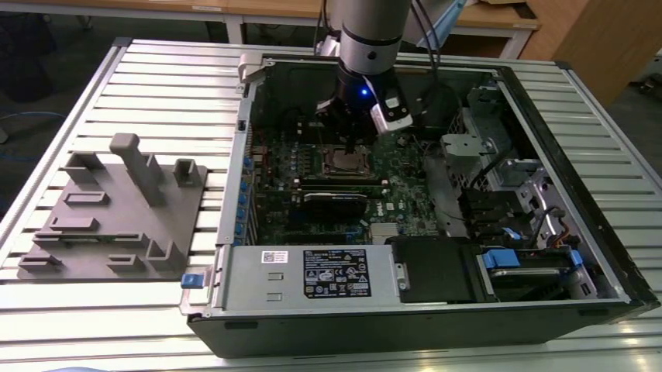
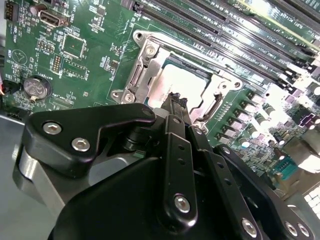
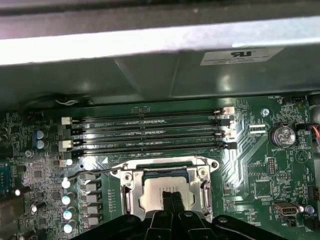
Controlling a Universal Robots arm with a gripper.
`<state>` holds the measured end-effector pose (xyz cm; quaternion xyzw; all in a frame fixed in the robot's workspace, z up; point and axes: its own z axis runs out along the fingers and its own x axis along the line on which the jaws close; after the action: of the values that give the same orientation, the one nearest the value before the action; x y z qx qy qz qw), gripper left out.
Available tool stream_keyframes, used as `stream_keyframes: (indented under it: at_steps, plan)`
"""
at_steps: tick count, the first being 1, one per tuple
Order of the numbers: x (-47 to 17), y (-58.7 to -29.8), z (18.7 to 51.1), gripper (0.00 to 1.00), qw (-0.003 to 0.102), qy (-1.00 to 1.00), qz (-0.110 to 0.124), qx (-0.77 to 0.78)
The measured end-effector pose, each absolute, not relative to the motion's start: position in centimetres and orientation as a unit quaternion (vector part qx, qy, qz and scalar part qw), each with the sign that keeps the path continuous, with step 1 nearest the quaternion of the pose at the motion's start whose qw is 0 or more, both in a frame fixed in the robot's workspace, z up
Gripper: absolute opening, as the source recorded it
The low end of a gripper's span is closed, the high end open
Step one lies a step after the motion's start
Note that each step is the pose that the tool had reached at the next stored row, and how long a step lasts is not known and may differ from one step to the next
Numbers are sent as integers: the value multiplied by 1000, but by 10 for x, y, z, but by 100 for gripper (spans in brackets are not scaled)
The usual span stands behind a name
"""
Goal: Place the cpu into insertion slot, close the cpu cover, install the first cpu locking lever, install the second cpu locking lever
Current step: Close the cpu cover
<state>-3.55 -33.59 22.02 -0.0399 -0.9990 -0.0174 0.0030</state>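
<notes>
— Inside the open computer case point(image 1: 414, 322), where is the chip point(image 3: 152, 192) now?

— It sits in the socket point(image 1: 346, 163) on the green board, beside the long memory slots point(image 3: 150, 132). In both wrist views its silver top shows through the window of the cover point(image 3: 131, 192), which seems to lie flat around it.

— And the claw point(image 3: 172, 200)?

— It hangs just above the chip, with its two fingers pressed together and nothing between them. I think they are together to make one narrow tip, better for pushing a thin part than for grasping.

— Are the levers locked?

— A thin wire lever point(image 3: 95, 171) runs out sideways from the socket. Whether it is hooked, I cannot tell.
</notes>
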Motion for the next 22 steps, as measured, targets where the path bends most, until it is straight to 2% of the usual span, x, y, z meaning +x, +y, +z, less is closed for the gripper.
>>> stream_keyframes:
  at_steps: [22]
  plan:
    - [-35, -336, 219, 10, 4, -999, -17, 36]
